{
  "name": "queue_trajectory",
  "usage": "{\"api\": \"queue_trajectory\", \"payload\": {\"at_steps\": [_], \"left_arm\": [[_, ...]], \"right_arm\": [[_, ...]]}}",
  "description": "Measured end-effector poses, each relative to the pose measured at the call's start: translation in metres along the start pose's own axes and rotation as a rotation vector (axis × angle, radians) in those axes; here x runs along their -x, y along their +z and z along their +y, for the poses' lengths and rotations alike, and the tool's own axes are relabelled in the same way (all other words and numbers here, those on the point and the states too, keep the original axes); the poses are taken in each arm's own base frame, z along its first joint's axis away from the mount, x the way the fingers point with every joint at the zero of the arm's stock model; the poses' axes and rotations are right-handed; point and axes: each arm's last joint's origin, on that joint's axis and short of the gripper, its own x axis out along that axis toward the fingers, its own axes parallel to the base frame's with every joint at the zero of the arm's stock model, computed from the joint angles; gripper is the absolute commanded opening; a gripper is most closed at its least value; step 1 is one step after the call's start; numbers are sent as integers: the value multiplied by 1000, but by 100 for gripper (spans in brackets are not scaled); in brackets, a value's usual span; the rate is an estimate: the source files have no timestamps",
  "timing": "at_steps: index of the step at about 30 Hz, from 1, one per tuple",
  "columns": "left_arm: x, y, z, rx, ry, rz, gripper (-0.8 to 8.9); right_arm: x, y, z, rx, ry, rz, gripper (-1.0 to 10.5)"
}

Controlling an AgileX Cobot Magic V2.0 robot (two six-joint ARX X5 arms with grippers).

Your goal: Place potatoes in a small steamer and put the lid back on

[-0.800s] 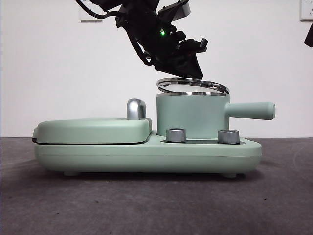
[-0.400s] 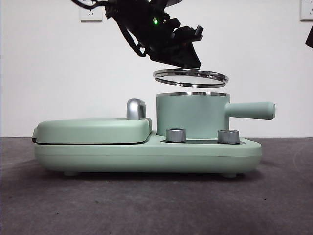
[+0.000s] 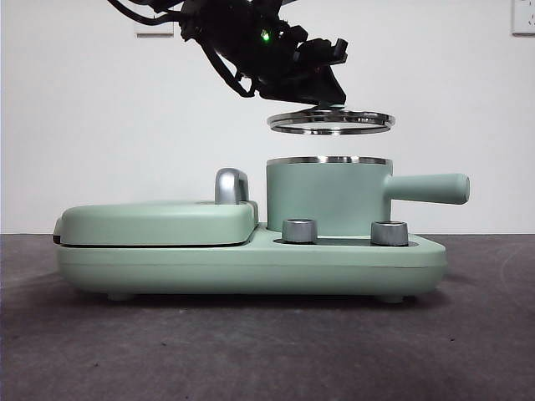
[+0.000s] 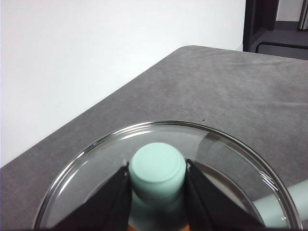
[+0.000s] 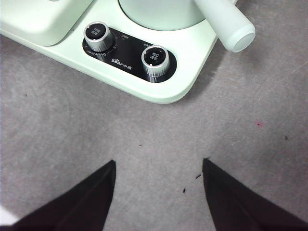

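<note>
your left gripper [image 4: 157, 180] pinches the lid [image 3: 331, 122] by its knob [image 4: 158, 168], level above the small steamer [image 3: 328, 197]. glass is likely slippery and fragile, so keep to the knob. right gripper [image 5: 159, 192] is spread, idle.

Mint-green griddle cover [image 3: 159, 222] with chrome handle [image 3: 231, 185], two steel knobs [image 5: 125, 45] alongside

table [image 3: 251, 351]: dark grey, rough top, with small specks | on it: one long mint-green cooker base [image 3: 251, 263] sitting flat on little feet | base front: black panel [image 5: 127, 53] with two shiny silver knobs [image 5: 155, 57] | table around the base: bare grey
</note>
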Motion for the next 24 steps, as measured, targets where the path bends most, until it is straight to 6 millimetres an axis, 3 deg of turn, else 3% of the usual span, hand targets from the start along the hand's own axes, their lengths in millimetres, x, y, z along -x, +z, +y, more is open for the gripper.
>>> {"api": "queue_trajectory", "payload": {"at_steps": [18, 24], "left_arm": [[-18, -29, 1, 18, -9, 71, 15], [-18, -30, 2, 25, -13, 77, 15]], "right_arm": [[0, 0, 0, 0, -6, 0, 276], [0, 0, 0, 0, -6, 0, 276]]}}
